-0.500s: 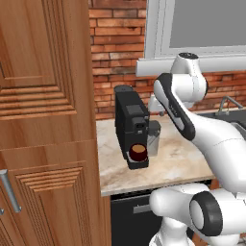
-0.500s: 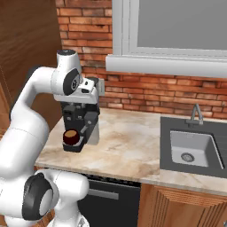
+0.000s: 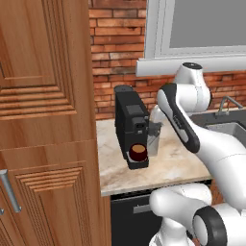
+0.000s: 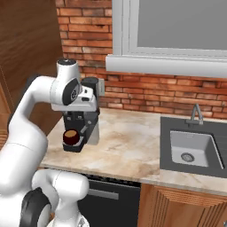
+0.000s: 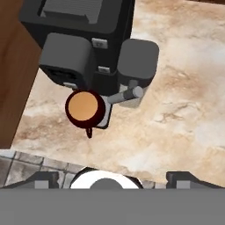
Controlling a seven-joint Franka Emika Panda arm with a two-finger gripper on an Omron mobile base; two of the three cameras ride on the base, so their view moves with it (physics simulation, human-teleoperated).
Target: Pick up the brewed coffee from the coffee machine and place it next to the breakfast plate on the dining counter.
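The coffee machine (image 3: 129, 120) stands on the marble worktop beside the wooden cabinet; from the other side the coffee machine (image 4: 84, 122) is partly covered by my hand. The brewed coffee, a dark maroon mug (image 3: 138, 153) of brown liquid, sits on the machine's drip tray. In the hand view the mug (image 5: 85, 107) lies below me, its handle pointing toward the worktop's front edge. My gripper (image 5: 113, 178) hovers in front of the machine, open, fingertips (image 5: 44, 178) wide apart and holding nothing. The breakfast plate and dining counter are out of view.
A tall wooden cabinet (image 3: 43, 120) rises directly left of the machine. A sink (image 4: 188, 148) with a faucet (image 4: 195, 113) is set into the worktop (image 4: 128, 146) at the right. A brick wall and window ledge (image 4: 168, 66) run behind.
My arm and hand have dipped slightly lower in front of the coffee machine. The mug has not moved.
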